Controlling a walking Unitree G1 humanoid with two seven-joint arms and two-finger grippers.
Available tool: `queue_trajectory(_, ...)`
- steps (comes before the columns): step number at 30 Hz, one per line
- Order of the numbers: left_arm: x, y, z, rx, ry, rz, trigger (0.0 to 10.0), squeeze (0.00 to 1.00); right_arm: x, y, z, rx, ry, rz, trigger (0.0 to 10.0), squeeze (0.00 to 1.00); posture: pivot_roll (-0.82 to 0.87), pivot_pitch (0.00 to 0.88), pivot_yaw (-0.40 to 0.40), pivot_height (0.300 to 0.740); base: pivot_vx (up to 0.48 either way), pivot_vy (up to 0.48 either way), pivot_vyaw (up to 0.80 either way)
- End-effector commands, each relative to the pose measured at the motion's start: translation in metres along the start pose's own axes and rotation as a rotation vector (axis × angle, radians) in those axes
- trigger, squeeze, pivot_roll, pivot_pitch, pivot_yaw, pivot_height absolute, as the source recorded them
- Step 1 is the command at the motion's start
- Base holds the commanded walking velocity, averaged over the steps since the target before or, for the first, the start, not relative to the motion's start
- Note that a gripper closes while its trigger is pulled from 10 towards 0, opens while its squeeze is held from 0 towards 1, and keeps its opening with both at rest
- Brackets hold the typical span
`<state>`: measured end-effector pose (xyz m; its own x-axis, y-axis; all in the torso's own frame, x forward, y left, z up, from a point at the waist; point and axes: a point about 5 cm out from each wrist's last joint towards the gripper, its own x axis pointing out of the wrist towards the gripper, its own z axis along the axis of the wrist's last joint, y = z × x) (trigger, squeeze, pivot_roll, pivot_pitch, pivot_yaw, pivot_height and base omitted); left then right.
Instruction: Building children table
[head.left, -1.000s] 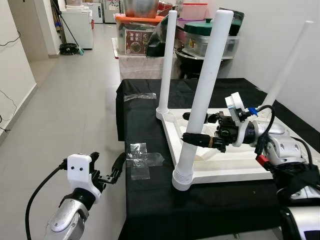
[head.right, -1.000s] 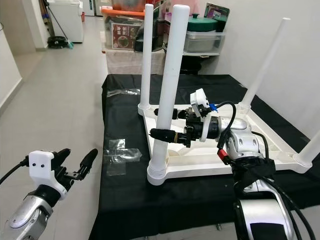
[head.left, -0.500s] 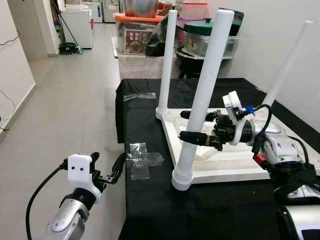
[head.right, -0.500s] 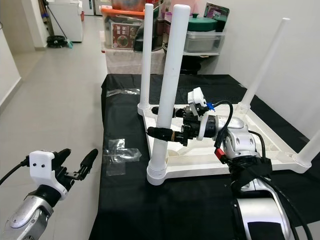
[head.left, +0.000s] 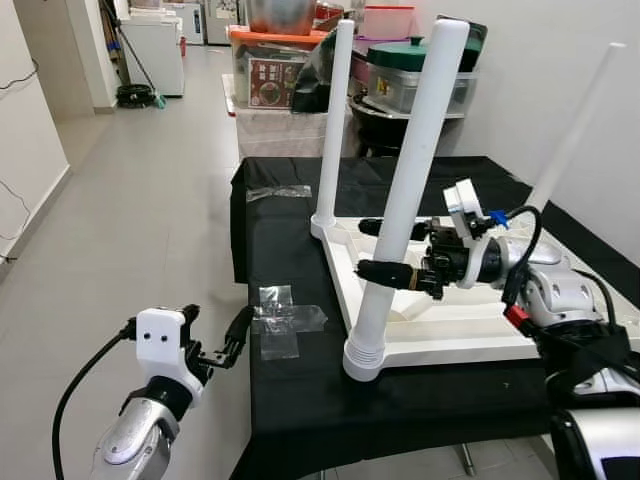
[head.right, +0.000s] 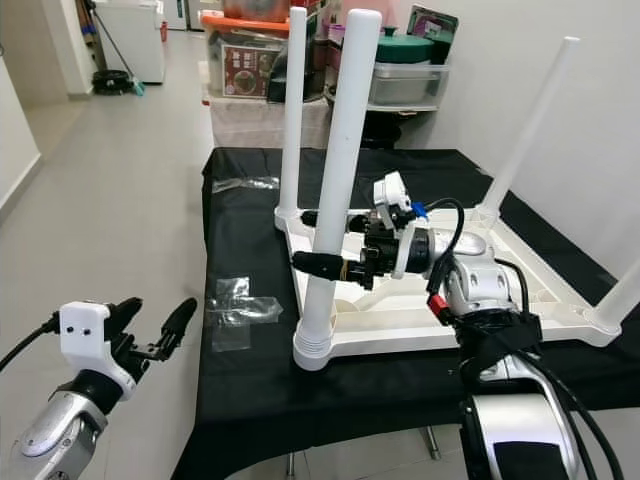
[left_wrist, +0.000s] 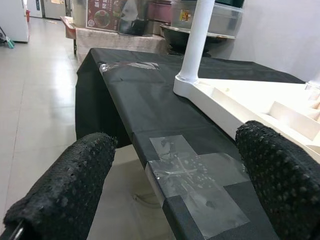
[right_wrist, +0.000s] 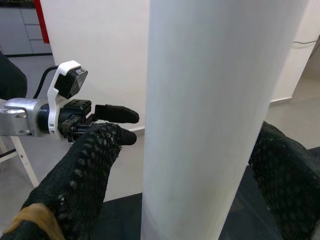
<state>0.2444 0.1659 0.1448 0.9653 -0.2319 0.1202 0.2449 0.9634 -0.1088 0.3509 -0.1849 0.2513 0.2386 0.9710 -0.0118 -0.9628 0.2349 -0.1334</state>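
Observation:
An upside-down white children's table (head.left: 450, 340) lies on a black-covered work table (head.left: 300, 400), its white legs pointing up. My right gripper (head.left: 362, 247) is open, with one black finger on each side of the near leg (head.left: 405, 180) at about mid-height. In the right wrist view a narrow gap shows between the leg (right_wrist: 215, 125) and one finger (right_wrist: 90, 165). A second leg (head.left: 333, 120) stands at the back corner and a third (head.left: 575, 130) at the far right. My left gripper (head.left: 215, 318) is open and low, off the work table's left edge, holding nothing.
Clear plastic and tape pieces (head.left: 285, 320) lie on the black cloth near its left edge, and another (head.left: 278, 192) further back. Boxes and a green-lidded pot (head.left: 410, 60) crowd the space behind. A white wall runs along the right. Open tiled floor (head.left: 150, 200) is to the left.
My right gripper has slid a little further forward around the near leg. The left arm has not moved.

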Motion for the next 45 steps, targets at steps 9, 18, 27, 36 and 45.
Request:
queue_trajectory(9, -0.0013, -0.0014, -0.0065, -0.006, 0.02, 0.006, 10.0, 0.0, 0.0086, -0.0034, 0.004, 0.001, -0.026, -0.009, 10.0, 0.0, 0.11, 0.0, -0.09, 0.74, 0.0, 0.0, 0.0)
queue_trajectory(18, -0.0022, -0.0019, -0.0073, -0.007, 0.022, 0.007, 10.0, 0.0, 0.0087, -0.0039, 0.0028, 0.01, -0.024, -0.015, 10.0, 0.0, 0.11, 0.0, -0.093, 0.74, 0.0, 0.0, 0.0)
queue_trajectory(27, -0.0018, -0.0025, -0.0075, -0.008, 0.023, 0.005, 10.0, 0.0, 0.0077, -0.0044, 0.0019, 0.013, -0.024, -0.027, 7.1, 0.0, 0.11, 0.0, -0.091, 0.74, 0.0, 0.0, 0.0)
queue_trajectory(36, -0.0016, -0.0026, -0.0082, -0.008, 0.025, 0.001, 10.0, 0.0, 0.008, -0.0026, -0.0014, 0.024, -0.024, -0.026, 3.6, 0.0, 0.11, 0.0, -0.088, 0.74, 0.0, 0.0, 0.0)
queue_trajectory(45, -0.0022, -0.0026, -0.0086, -0.006, 0.028, -0.002, 10.0, 0.0, 0.0089, -0.0008, -0.0042, 0.036, -0.025, -0.025, 0.0, 0.0, 0.11, 0.0, -0.087, 0.74, 0.0, 0.0, 0.0)
